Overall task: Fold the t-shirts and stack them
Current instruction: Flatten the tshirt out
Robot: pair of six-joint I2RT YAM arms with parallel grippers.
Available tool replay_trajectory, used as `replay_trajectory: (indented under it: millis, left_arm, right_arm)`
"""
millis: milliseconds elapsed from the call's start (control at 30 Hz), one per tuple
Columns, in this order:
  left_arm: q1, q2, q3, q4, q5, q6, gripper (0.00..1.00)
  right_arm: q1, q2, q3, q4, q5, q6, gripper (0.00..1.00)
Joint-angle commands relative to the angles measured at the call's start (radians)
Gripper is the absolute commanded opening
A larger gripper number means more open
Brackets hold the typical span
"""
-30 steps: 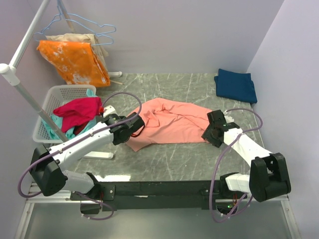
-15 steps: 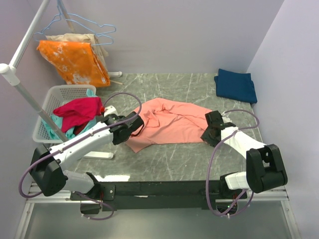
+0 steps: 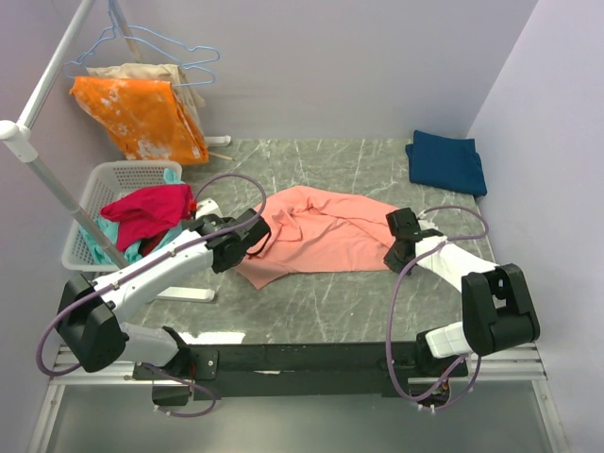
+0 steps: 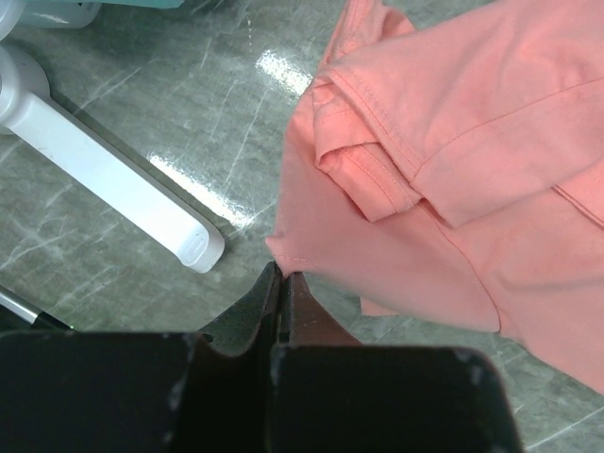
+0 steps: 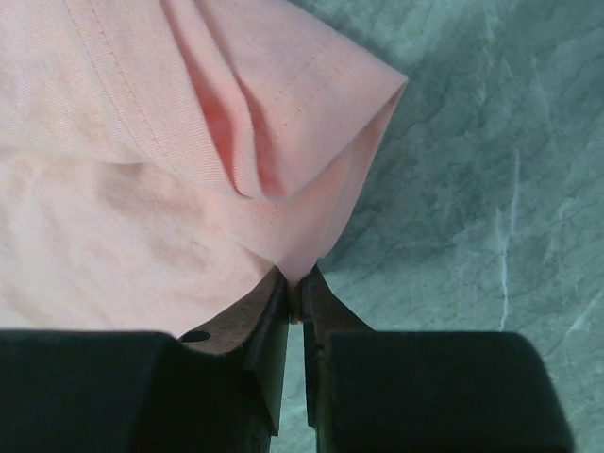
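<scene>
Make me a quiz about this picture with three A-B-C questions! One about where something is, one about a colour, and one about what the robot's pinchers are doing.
1. Where on the table is the navy t-shirt?
A) near left corner
B) far right corner
C) dead centre

2. What colour is the crumpled t-shirt between the arms?
A) salmon-pink
B) green
C) yellow

3. What are the left gripper and right gripper doing?
A) both wide open
B) both gripping the navy t-shirt
C) both shut on the crumpled t-shirt

Answers:
1 B: in the top view it lies folded in the far right corner.
2 A: all three views show it salmon-pink.
3 C: each wrist view shows closed fingers pinching an edge of pink cloth.
</scene>
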Motion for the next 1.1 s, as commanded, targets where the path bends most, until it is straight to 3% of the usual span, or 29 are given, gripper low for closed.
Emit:
replay_trajectory:
  millis: [0,233,267,400,700,933,1067]
  left_arm:
    - [0.008,-0.025,-0.005,0.008,-0.001,0.018,0.01]
    - [0.009,-0.025,-0.004,0.009,-0.004,0.016,0.01]
    - [0.011,-0.023,-0.005,0.009,-0.002,0.018,0.01]
    - [0.011,-0.021,-0.008,0.014,0.001,0.02,0.01]
    - [0.02,-0.031,0.032,0.011,-0.01,0.053,0.01]
    - [0.06,-0.034,0.177,-0.004,-0.063,0.144,0.01]
    - [0.125,-0.022,0.341,0.018,-0.102,0.239,0.01]
  right_arm:
    - [0.002,-0.035,0.052,-0.034,0.056,0.01,0.15]
    - [0.002,-0.106,0.074,-0.089,0.059,0.006,0.26]
    - [0.002,-0.112,0.074,-0.089,0.058,0.006,0.26]
    - [0.003,-0.111,0.077,-0.094,0.056,0.003,0.0]
    - [0.002,-0.147,0.121,-0.135,0.088,-0.016,0.0]
    - [0.002,-0.222,0.328,-0.259,0.169,-0.062,0.0]
    - [-0.003,-0.252,0.48,-0.327,0.22,-0.094,0.0]
